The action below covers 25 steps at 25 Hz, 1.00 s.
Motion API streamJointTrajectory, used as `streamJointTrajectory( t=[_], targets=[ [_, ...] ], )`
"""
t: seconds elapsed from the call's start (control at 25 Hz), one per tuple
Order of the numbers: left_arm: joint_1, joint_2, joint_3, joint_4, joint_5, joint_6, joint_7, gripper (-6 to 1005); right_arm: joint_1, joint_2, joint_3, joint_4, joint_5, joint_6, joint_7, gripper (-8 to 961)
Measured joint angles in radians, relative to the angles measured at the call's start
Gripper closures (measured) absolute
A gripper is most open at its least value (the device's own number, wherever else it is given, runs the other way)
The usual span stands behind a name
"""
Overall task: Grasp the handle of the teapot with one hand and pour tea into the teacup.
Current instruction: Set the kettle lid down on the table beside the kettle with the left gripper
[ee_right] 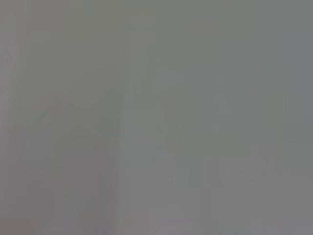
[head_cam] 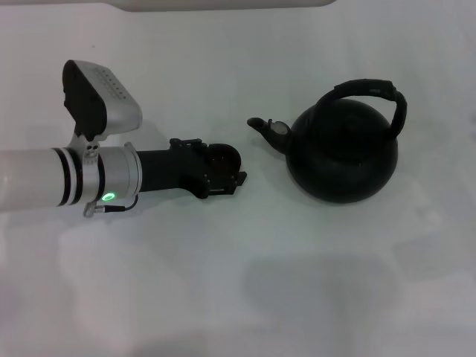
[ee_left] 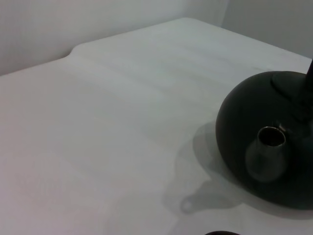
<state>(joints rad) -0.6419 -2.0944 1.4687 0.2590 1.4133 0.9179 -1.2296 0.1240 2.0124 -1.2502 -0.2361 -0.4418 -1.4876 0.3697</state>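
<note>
The black teapot (head_cam: 346, 160) stands upright on the white table at the right, its spout (head_cam: 262, 125) pointing left. Its arched handle (head_cam: 375, 91) rises over the top. My left gripper (head_cam: 222, 169) reaches in from the left, just left of the spout, and sits closed around the small black teacup (head_cam: 222, 160), whose brownish inside faces up. In the left wrist view the teapot (ee_left: 249, 112) fills the right side with the spout (ee_left: 269, 147) facing the camera; a sliver of the teacup's rim (ee_left: 222, 233) shows at the bottom edge. No tea shows. My right gripper is out of view.
The white table (head_cam: 238, 290) runs all around the pot and cup. Its far edge (head_cam: 223, 7) shows at the top of the head view. The right wrist view shows only a plain grey surface.
</note>
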Motion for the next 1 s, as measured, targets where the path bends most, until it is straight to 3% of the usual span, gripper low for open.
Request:
streamJointTrajectory(
  t=[0.4,0.64,0.84,1.0],
  targets=[
    [0.021,-0.001,0.004,0.006,-0.012,0.000,0.060,284,-0.001,0.000,0.000,-0.003,0.000,-0.002,0.000,232],
    [0.027,0.000,0.007,0.006,-0.029,0.000,0.069,232,-0.001,0.000,0.005,0.000,0.000,-0.009,0.000,235],
    [0.027,0.001,0.007,0.007,-0.031,0.000,0.069,128,-0.003,-0.001,0.006,0.001,0.000,-0.010,0.000,237],
    [0.027,0.002,0.007,0.007,-0.031,0.000,0.070,127,-0.004,-0.001,0.007,0.001,0.000,-0.010,0.000,238]
  ],
)
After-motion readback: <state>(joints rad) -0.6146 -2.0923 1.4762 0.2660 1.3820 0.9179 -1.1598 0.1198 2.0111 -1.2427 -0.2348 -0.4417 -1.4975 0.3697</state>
